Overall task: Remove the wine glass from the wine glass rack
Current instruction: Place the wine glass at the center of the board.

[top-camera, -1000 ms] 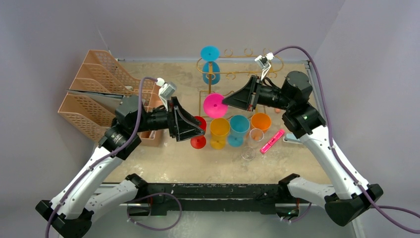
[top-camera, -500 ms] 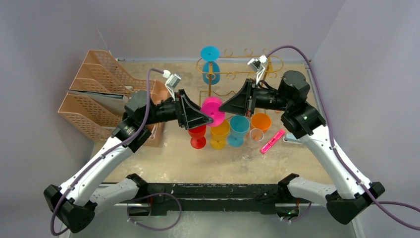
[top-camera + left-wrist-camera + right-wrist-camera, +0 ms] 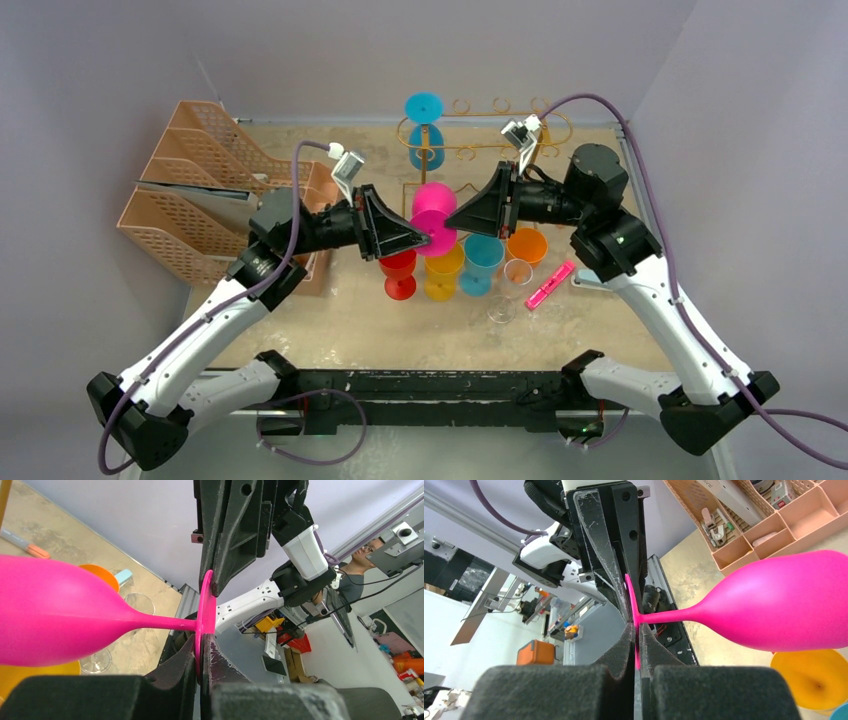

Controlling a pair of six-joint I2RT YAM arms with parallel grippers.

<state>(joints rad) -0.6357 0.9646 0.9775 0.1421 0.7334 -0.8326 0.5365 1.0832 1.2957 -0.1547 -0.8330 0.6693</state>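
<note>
A pink wine glass (image 3: 434, 203) hangs in the air between both arms, in front of the gold wire wine glass rack (image 3: 487, 152). My left gripper (image 3: 427, 238) is shut on the rim of the glass's foot (image 3: 206, 605). Its jaws (image 3: 202, 642) pinch the disc from below in the left wrist view. My right gripper (image 3: 450, 220) is shut on the opposite edge of the same foot (image 3: 631, 597), and its jaws (image 3: 636, 630) are pressed together on it. The bowl (image 3: 784, 610) points sideways. A blue wine glass (image 3: 425, 128) hangs upside down on the rack.
Red (image 3: 399, 275), yellow (image 3: 441, 270), blue (image 3: 481, 258) and orange (image 3: 527, 245) glasses stand under the grippers, with a clear glass (image 3: 510, 285) and a pink marker (image 3: 550, 284) beside them. Peach mesh file trays (image 3: 190, 190) fill the left side.
My left arm moved a little way to the pink glass and its jaws shut on the foot. The right gripper kept its hold; the glass shifted slightly.
</note>
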